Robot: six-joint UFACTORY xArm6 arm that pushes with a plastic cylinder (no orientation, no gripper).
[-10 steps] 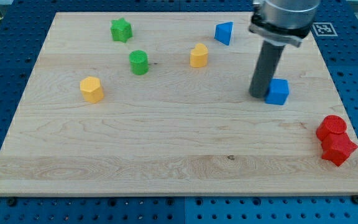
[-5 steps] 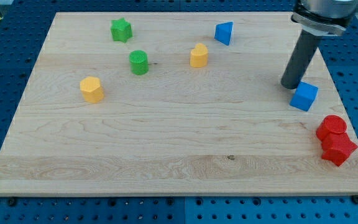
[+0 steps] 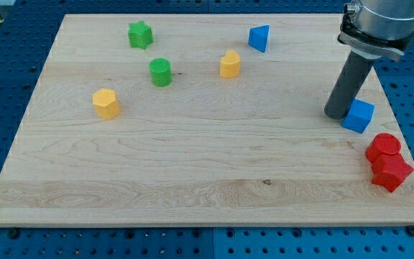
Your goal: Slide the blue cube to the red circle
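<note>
My tip (image 3: 336, 115) touches the left side of the small blue plastic cube (image 3: 359, 116); there are no jaws. The cube sits near the red round plastic block (image 3: 385, 146), a short gap left to close on the wooden worktop (image 3: 192, 165)

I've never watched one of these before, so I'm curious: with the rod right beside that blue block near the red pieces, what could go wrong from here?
My tip sits at the blue cube's left side, while the red circle lies below and to the right. Pushing straight right could send the cube past the circle toward the board's edge. An off-centre push may spin the cube away. Pushing too hard could knock the circle and the red star beside it.
</note>
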